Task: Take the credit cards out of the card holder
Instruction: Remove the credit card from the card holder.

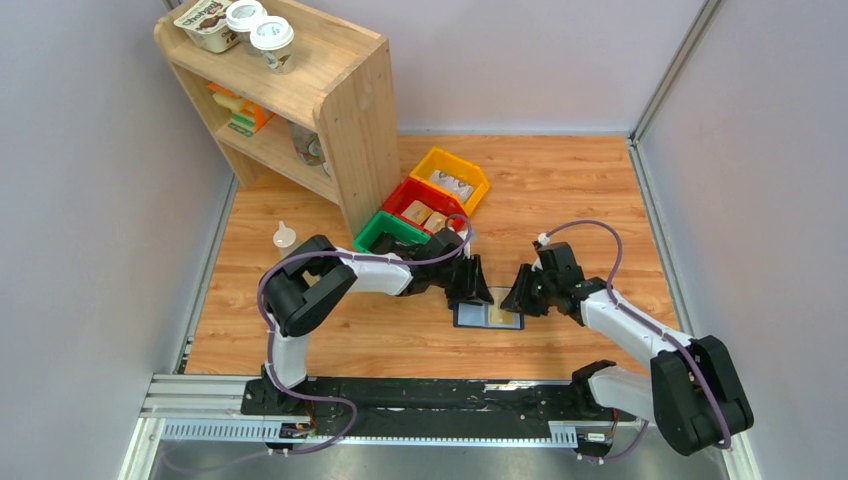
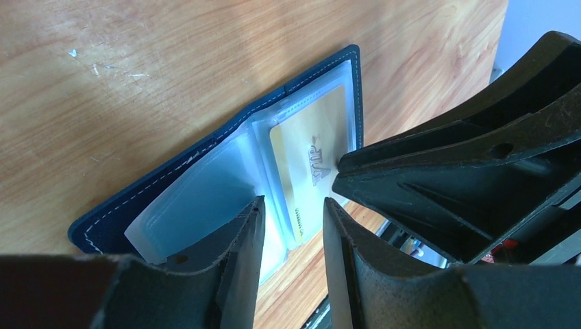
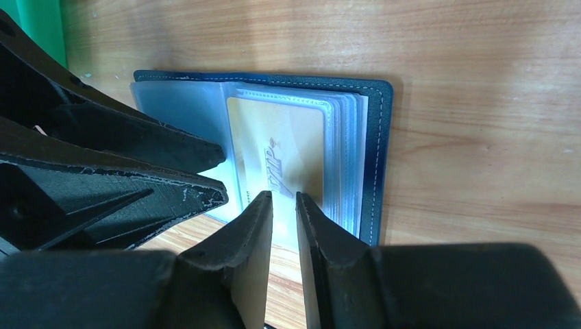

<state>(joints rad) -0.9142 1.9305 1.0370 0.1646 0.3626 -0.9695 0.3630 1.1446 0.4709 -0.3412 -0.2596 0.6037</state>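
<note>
The navy-blue card holder [image 1: 488,316] lies open on the wooden table, its clear plastic sleeves facing up. A tan credit card [image 1: 503,317] sits inside a sleeve on its right half; it also shows in the left wrist view [image 2: 312,154] and the right wrist view [image 3: 277,147]. My left gripper [image 1: 470,290] is at the holder's left half, jaws open over the empty sleeves [image 2: 293,205]. My right gripper [image 1: 522,295] is at the right half, jaws narrowly apart just above the near edge of the card's sleeve [image 3: 283,197], holding nothing. The holder's navy cover shows in both wrist views [image 2: 171,175] [image 3: 380,137].
A green bin [image 1: 390,232], a red bin [image 1: 425,205] with brown blocks and a yellow bin [image 1: 452,178] stand in a row behind the left arm. A wooden shelf [image 1: 300,90] stands at the back left. A small white object [image 1: 285,236] lies near its foot.
</note>
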